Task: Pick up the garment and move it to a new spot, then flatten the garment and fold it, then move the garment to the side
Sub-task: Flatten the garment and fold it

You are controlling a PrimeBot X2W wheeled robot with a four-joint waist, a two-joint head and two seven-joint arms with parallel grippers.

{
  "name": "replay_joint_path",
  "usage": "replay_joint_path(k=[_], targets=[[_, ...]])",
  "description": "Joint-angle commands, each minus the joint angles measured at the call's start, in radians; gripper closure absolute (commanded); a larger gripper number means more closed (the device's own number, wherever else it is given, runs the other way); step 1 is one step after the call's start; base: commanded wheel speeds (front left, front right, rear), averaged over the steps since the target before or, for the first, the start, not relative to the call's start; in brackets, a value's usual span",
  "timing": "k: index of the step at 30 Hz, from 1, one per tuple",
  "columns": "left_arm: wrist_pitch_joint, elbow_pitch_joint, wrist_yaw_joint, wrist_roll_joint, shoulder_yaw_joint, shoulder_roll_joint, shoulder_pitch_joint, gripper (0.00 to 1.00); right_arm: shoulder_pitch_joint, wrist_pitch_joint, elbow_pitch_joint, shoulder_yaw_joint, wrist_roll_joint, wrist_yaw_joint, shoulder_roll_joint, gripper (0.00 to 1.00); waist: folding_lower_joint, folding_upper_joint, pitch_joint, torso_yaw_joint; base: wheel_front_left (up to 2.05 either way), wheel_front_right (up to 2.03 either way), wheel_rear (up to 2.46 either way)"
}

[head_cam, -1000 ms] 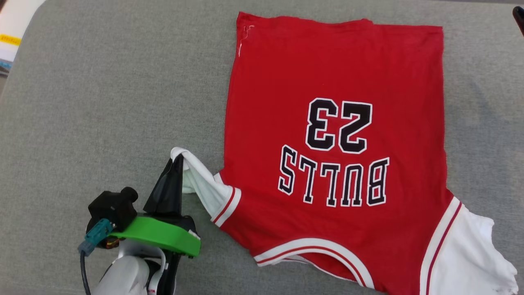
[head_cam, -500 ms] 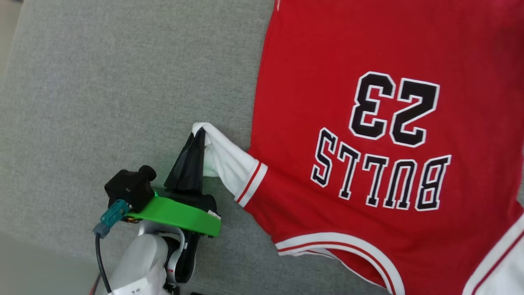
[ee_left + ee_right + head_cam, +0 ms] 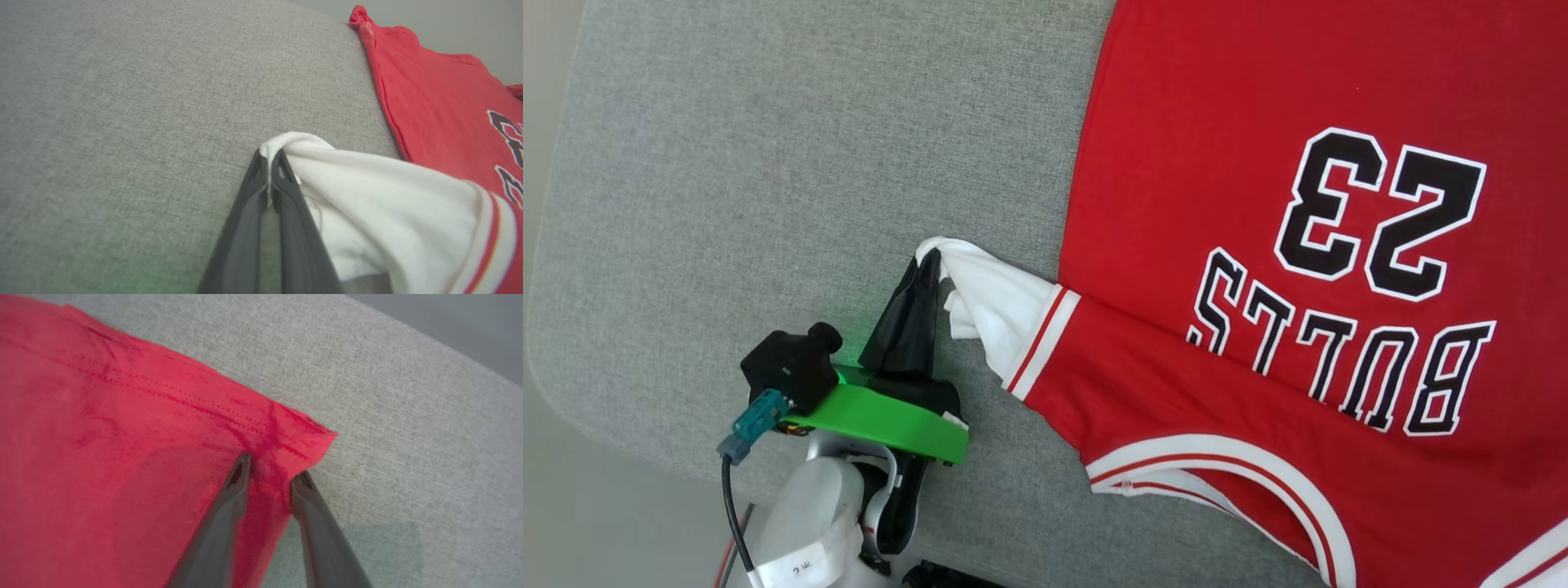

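The left pincer [image 3: 929,261] grips the tip of the white sleeve [image 3: 996,302] of the garment [image 3: 1217,122], which lies spread on the grey counter [image 3: 768,163]. The right pincer [image 3: 271,475] is closing, its fingers apart at a red corner.

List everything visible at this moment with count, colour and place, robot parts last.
garment: one, red with black white-outlined "BULLS 23", spread flat at the right of the head view.
white sleeve: one, red-white striped trim, stretched leftward from the garment.
padded surface: one, grey, beneath the garment.
floor: pale strip, far left of the head view.
left gripper: one, dark fingers, shut on the sleeve's tip.
right gripper: one, dark fingers apart, at the garment's red hem corner.
green mount: one, on the left wrist, black camera beside it.
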Motion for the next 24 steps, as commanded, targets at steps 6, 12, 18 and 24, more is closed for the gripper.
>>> replay_joint_path(k=[6, 12, 18, 24], targets=[[-0.006, 0.027, -0.015, 0.030, 0.030, -0.008, -0.003, 1.00, 0.055, -0.119, 0.026, 0.042, 0.005, -0.001, -0.007, 1.00, 0.0000, 0.0000, -0.084, -0.040, 0.00, 0.00, 0.00], [-0.006, 0.050, -0.019, 0.043, 0.055, -0.002, 0.044, 1.00, 0.105, -0.226, -0.009, 0.085, 0.076, -0.001, -0.040, 1.00, 0.0000, 0.0000, -0.186, -0.081, 0.00, 0.00, 0.00], [-0.006, 0.069, -0.020, 0.051, 0.083, 0.009, 0.099, 1.00, 0.206, -0.283, -0.084, 0.111, 0.154, -0.001, -0.107, 1.00, 0.0000, 0.0000, -0.280, -0.130, 0.00, 0.00, 0.00], [-0.006, 0.087, -0.006, 0.051, 0.107, 0.023, 0.160, 1.00, 0.396, -0.333, -0.185, 0.102, 0.226, -0.001, -0.163, 1.00, 0.0000, 0.0000, -0.375, -0.183, 0.00, 0.00, 0.00]])
